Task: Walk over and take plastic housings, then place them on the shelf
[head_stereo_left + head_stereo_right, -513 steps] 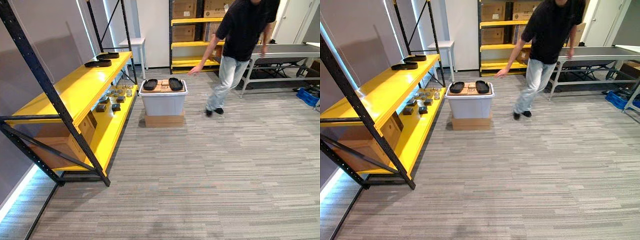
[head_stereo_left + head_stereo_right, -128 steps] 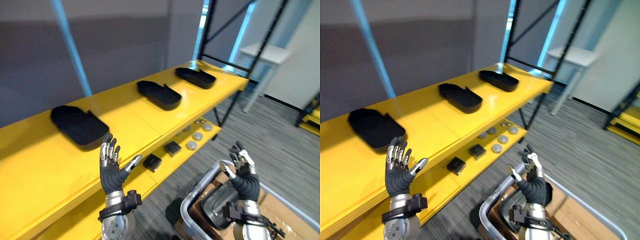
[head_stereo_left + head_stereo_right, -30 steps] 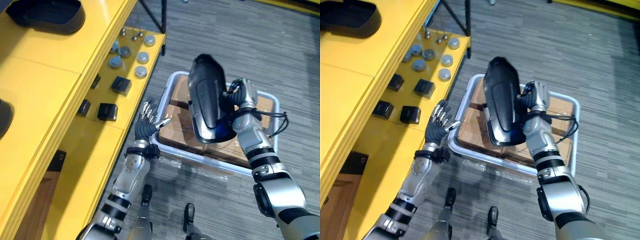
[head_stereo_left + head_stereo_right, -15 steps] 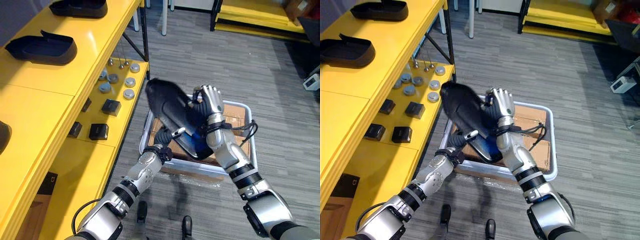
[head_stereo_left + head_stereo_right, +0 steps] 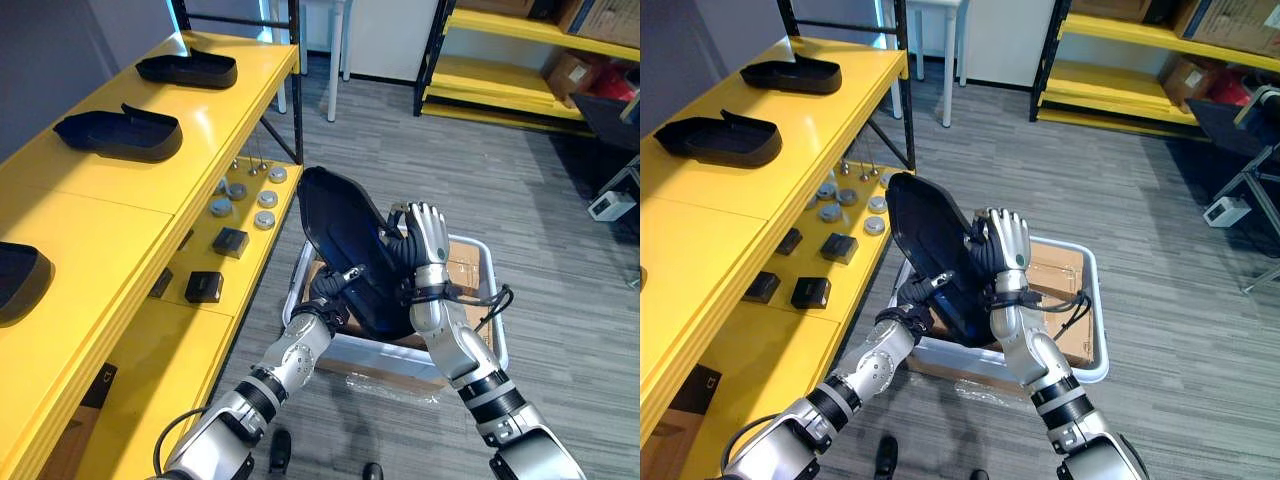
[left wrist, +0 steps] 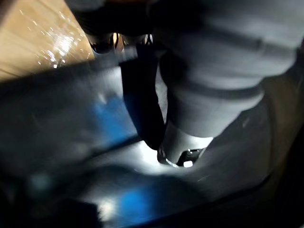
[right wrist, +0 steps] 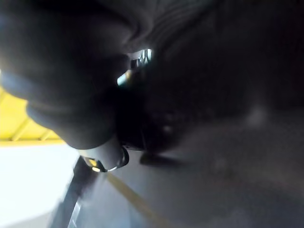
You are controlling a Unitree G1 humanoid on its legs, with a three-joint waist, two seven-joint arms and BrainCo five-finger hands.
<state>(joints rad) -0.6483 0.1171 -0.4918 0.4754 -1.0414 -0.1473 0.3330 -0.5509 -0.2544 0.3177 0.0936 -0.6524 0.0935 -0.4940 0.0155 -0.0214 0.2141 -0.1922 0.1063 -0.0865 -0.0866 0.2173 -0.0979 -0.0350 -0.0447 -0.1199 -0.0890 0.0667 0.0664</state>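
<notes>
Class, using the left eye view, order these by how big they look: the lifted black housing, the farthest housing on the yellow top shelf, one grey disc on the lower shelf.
1. Lifted housing, though its nearness to the camera enlarges it.
2. Farthest shelf housing.
3. Grey disc.

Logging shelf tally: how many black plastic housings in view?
4. Three on the yellow shelf top: far housing, middle housing, near housing at the left edge. The fourth housing is carried by left hand and right hand above the bin; it may hide more.
</notes>
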